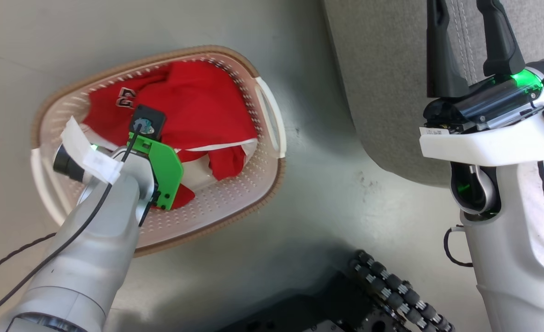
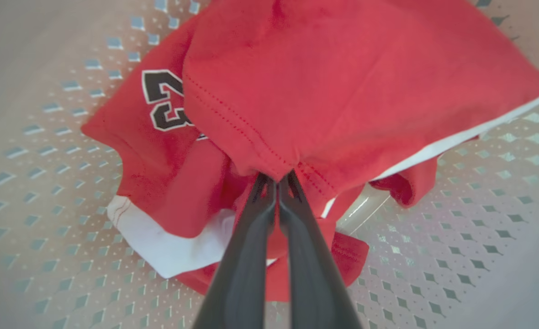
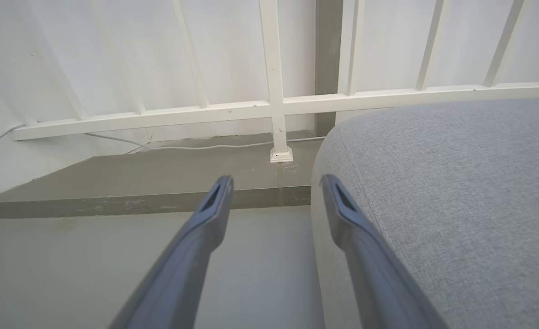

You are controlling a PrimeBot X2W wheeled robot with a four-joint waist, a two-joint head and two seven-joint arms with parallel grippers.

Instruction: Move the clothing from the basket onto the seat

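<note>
Your left gripper point(image 2: 278, 181) is down inside the laundry basket point(image 1: 266, 152), and its two dark fingers are clenched together on a stitched fold of the red jersey point(image 2: 342, 91). The pinch sits at the hem, just beside the white trim stripe. The jersey lies crumpled on the perforated bottom of the basket. A dark number outlined in white faces up on one side, and a white panel shows at the lower edge in the left wrist view. In the head view the garment fills most of the basket's middle, and your left wrist stands right over it.

The basket rests on the grey floor point(image 1: 322, 207), near the rounded corner of the grey upholstered seat point(image 3: 457, 183) but apart from it.

Your right gripper point(image 3: 276, 183) is spread wide with nothing between its fingers. It hangs at the seat's corner, one finger over the fabric edge and the other over the floor, pointing toward a white railing point(image 3: 274, 105).
</note>
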